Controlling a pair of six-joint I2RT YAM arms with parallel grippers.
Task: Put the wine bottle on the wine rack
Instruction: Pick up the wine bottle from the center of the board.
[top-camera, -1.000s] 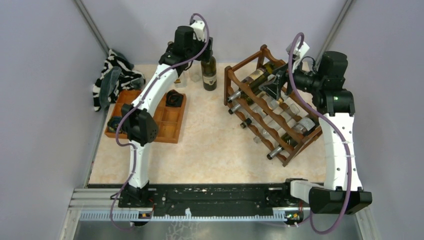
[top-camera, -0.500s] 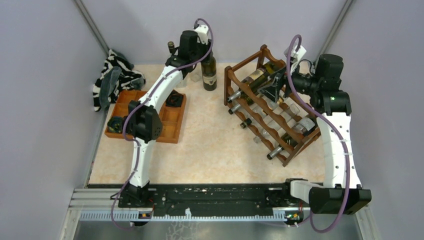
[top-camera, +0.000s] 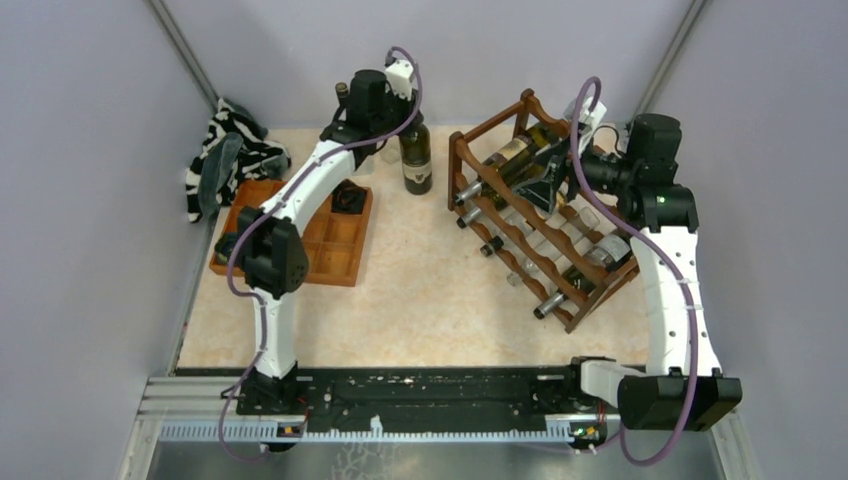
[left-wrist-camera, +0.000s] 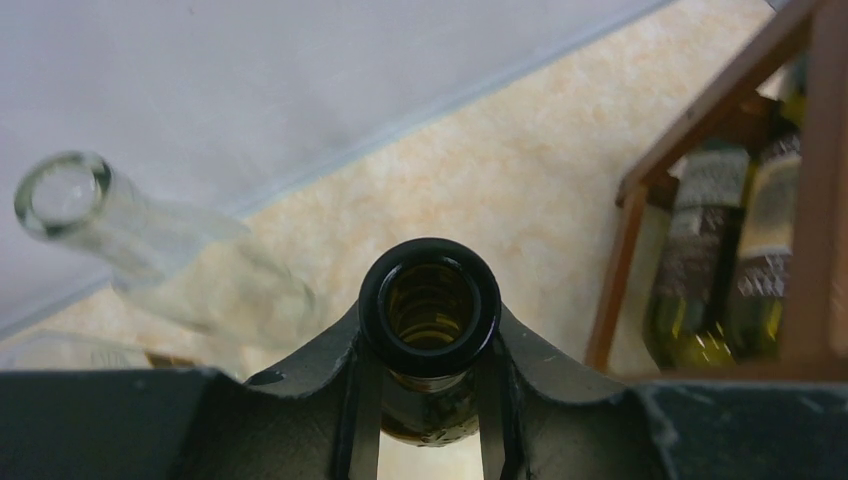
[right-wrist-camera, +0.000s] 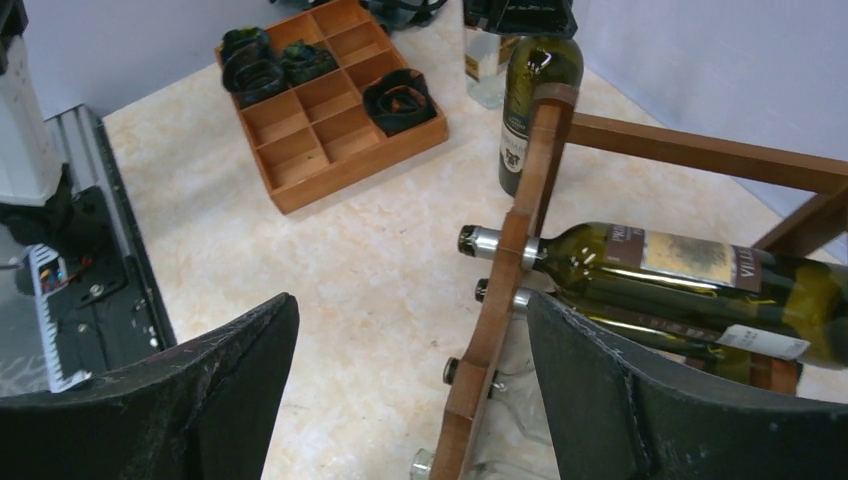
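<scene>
**Left fingers now clamped on the bottle neck; lift and tilt come next**

Since a second ago the left fingers (left-wrist-camera: 310, 385) have closed in on the neck. The right arm has barely shifted.

- Left: orange compartment tray (top-camera: 330, 245), not involved. A clear glass bottle (left-wrist-camera: 120, 225) stands just left of the target, so watch it on the lift.
- Centre: the wine bottle (top-camera: 416, 160) stands upright on the desk (top-camera: 430, 290) at the far edge. Its long axis is vertical. In the left wrist view its open mouth pokes up between the fingers, which grip the neck just below the lip.
- Right: the wine rack (right-wrist-camera: 497, 300) sits near the bottle on its right, set at a diagonal. The bottles in it lie flat, necks toward the near-left.
- My read: the bottle has to go from upright to lying flat and travel right. I can't tell which cradle is free.
- The right fingers (right-wrist-camera: 200, 390) are spread wide and hold nothing. They hover at the rack's top, nearer the rack than the left arm is.

Writing: the top racked bottle's label looks like it starts "VILLA", and the rest is unreadable. The target bottle has a white label with text too small to read.
</scene>
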